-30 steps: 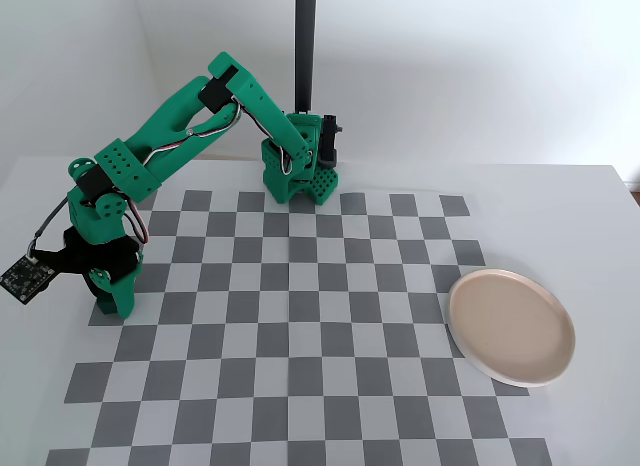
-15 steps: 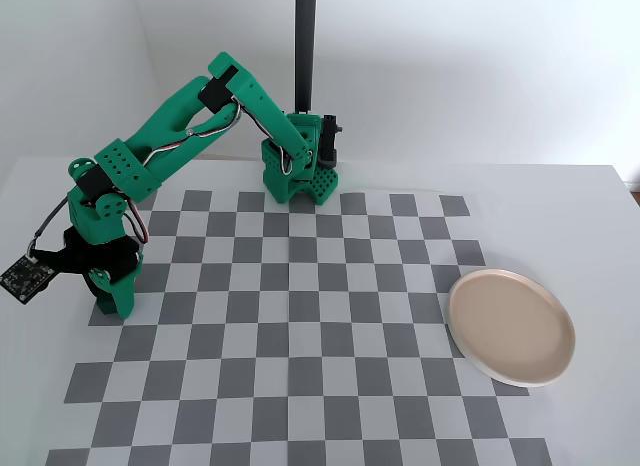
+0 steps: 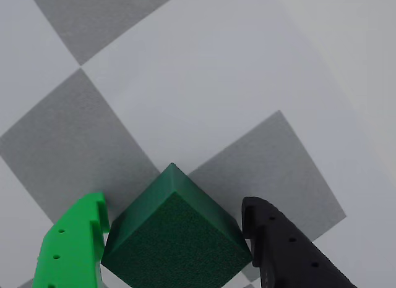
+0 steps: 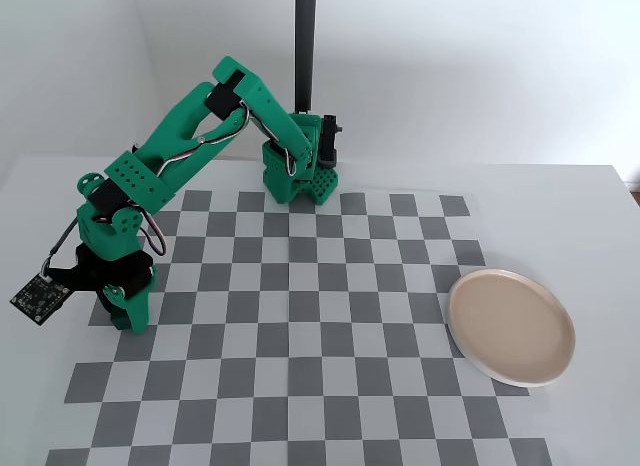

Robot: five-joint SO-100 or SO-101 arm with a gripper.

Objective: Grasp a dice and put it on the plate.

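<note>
Far across the checkered desk [image 4: 330,406] from the plate [image 4: 511,326], the hand [image 3: 176,238] sits clenched on the dice [image 3: 176,241], its green and black fingers pressing opposite sides, so the grasp looks done and the carry plateward remains.

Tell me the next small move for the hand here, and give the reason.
Probably lift straight up a little. In the wrist view the dice sits between the green finger and the black finger, both against its sides, so the hand seems to grip it. The plate lies far right in the fixed view.
</note>
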